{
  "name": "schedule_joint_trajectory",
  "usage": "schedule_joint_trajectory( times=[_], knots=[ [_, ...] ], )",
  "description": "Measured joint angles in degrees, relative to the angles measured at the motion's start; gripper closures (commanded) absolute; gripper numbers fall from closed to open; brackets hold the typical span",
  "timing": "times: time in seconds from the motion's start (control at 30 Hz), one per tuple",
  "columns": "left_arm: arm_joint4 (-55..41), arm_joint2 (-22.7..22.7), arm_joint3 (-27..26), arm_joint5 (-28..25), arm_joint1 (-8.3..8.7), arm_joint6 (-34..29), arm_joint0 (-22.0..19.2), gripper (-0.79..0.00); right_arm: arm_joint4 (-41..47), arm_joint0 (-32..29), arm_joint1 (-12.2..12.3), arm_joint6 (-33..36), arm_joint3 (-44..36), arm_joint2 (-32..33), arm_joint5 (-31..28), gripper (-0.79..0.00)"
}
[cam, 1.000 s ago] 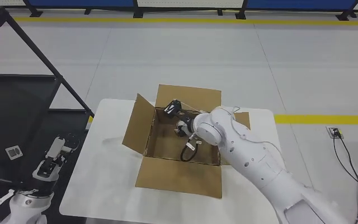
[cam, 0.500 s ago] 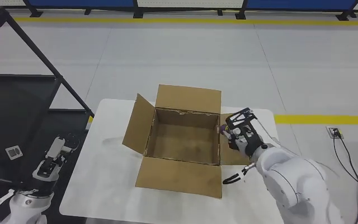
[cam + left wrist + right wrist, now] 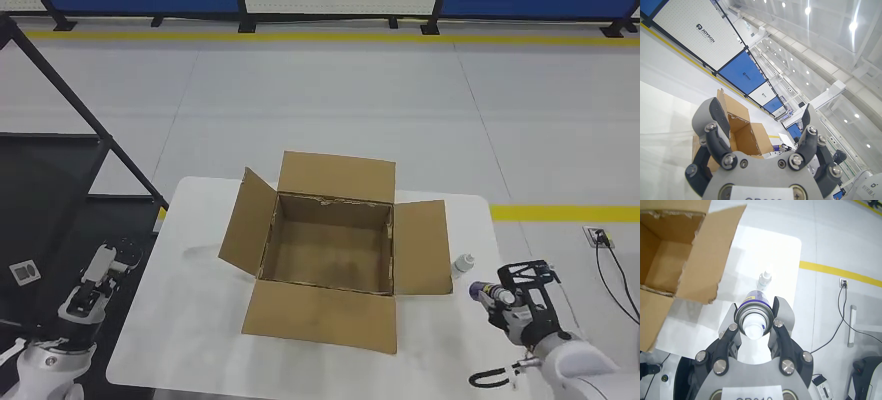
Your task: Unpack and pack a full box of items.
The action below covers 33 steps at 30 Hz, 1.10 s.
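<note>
Item one, table (image 3: pixel 195 300): white, rounded corners, carrying the box and the small bottle. Item two, box (image 3: pixel 325 255): brown cardboard, all four flaps folded outward, I judge so that an arm can go in from above; its floor is in plain sight. Item three, left gripper (image 3: pixel 761 106): parked beyond the table's left edge, well apart from the box, jaws spread wide with nothing between them; I read it as waiting. Item four, right gripper (image 3: pixel 755 309): clamped on the spray can (image 3: pixel 753 315), one pad on each side of the body just below the shoulder, cap end toward the wrist. I have it over the table's right edge, outside the box's right flap (image 3: pixel 422 247), which I take as the set-down side for unpacked goods. The can has a metal shoulder, a white cap and a purple band with a yellow mark. Item five, small bottle (image 3: pixel 764 279): white, upright on the table near that flap, close to the can but apart from it.
</note>
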Motion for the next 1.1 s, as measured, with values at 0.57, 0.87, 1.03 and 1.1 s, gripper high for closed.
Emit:
schedule_joint_trajectory(
  times=[0.57,0.87,1.03,1.1],
  knots=[
    [0.0,0.0,0.0,0.0,0.0,0.0,0.0,-0.785,-0.01,16.12,1.08,5.92,25.42,-9.45,-10.97,0.0],
    [0.0,0.0,0.0,0.0,0.0,0.0,0.0,-0.785,1.0,17.67,1.44,5.66,29.28,-11.07,-12.19,-0.289],
    [0.0,0.0,0.0,0.0,0.0,0.0,0.0,-0.785,1.42,17.3,1.67,5.05,29.96,-11.34,-12.16,-0.357],
    [0.0,0.0,0.0,0.0,0.0,0.0,0.0,-0.785,1.64,17.19,1.74,4.86,30.14,-11.4,-12.05,-0.369]
  ],
)
